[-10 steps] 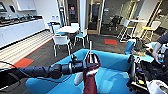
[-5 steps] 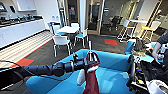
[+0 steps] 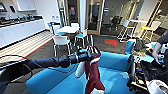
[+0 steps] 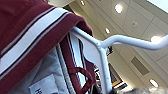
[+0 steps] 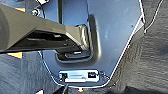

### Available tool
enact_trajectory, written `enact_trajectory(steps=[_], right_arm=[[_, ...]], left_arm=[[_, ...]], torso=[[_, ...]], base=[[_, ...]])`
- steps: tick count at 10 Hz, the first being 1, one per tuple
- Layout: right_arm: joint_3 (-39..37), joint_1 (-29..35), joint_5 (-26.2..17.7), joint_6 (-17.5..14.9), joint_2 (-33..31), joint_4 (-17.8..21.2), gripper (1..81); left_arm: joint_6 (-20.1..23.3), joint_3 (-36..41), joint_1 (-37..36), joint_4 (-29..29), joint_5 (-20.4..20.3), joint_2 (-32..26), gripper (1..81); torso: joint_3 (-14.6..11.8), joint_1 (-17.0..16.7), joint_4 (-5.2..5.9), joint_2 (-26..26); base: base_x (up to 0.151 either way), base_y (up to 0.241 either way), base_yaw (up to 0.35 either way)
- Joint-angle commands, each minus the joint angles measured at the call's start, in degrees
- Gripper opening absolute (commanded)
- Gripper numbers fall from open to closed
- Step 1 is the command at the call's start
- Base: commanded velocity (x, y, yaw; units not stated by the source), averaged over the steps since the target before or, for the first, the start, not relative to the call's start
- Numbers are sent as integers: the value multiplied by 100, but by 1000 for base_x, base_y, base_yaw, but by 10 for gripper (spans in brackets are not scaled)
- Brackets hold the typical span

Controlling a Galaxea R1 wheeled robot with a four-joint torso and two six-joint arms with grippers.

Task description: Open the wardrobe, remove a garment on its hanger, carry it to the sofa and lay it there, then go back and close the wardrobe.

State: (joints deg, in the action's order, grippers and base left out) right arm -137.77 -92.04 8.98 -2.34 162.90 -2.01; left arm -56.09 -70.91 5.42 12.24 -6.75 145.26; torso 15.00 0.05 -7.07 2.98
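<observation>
- The left arm reaches in from the left of the head view, stretched out level above the sofa (image 3: 62,80), a bright blue upholstered piece with rounded arms and back.
- At the arm's end the left gripper (image 3: 88,53) is clenched on the top of the hanger, and the garment (image 3: 93,72), a maroon jacket with white sleeves, hangs straight down from it over the sofa seat.
- One white sleeve (image 3: 80,69) droops on the arm's side of the jacket; the hem looks close to the seat cushion, but contact cannot be told.
- In the left wrist view the white hanger (image 4: 100,50) shows close up, its shoulder bar running into the striped maroon-and-white collar (image 4: 32,32), with a grey lining and a white label (image 4: 43,86) below it, ceiling lights beyond.
- The right wrist view shows robot parts over dark carpet; whether the right gripper is closed cannot be told.
- At the right of the head view, a person's hand (image 3: 156,51) holds a control rig beside dark equipment.
- Beyond the sofa stand white chairs (image 3: 61,41) around a white table (image 3: 67,29).
- Farther left, a white kitchen counter (image 3: 17,31) runs along the wall.
- At the back, a red floor mat (image 3: 110,41) lies before glass doors.
</observation>
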Motion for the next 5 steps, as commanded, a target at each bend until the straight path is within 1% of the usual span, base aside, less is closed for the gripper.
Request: enact_trajectory(steps=[1, 2, 3, 4, 5], right_arm=[[32, 58, -363, -12, -80, -80, 811], [32, 66, -362, -20, -80, -80, 811], [32, 67, -362, -12, -80, -80, 811], [32, 67, -362, -12, -80, -80, 811], [6, 84, -362, -12, -80, -71, 811]], left_arm=[[-104, -439, -1276, 156, -300, 529, 10], [-104, -563, -1294, 147, -291, 687, 10], [-104, -635, -1302, 147, -248, 794, 10], [-113, -678, -1311, 156, -151, 908, 10], [-122, -791, -1329, 156, -151, 1057, 10]], torso=[[0, 0, 0, 0], [0, 2, 375, 0], [0, 2, 556, 0], [2, 2, 634, 0], [2, 2, 234, 0]], base=[[0, 0, 0], [0, 0, 0], [0, 0, 0], [0, 0, 0], [0, 0, 0]])
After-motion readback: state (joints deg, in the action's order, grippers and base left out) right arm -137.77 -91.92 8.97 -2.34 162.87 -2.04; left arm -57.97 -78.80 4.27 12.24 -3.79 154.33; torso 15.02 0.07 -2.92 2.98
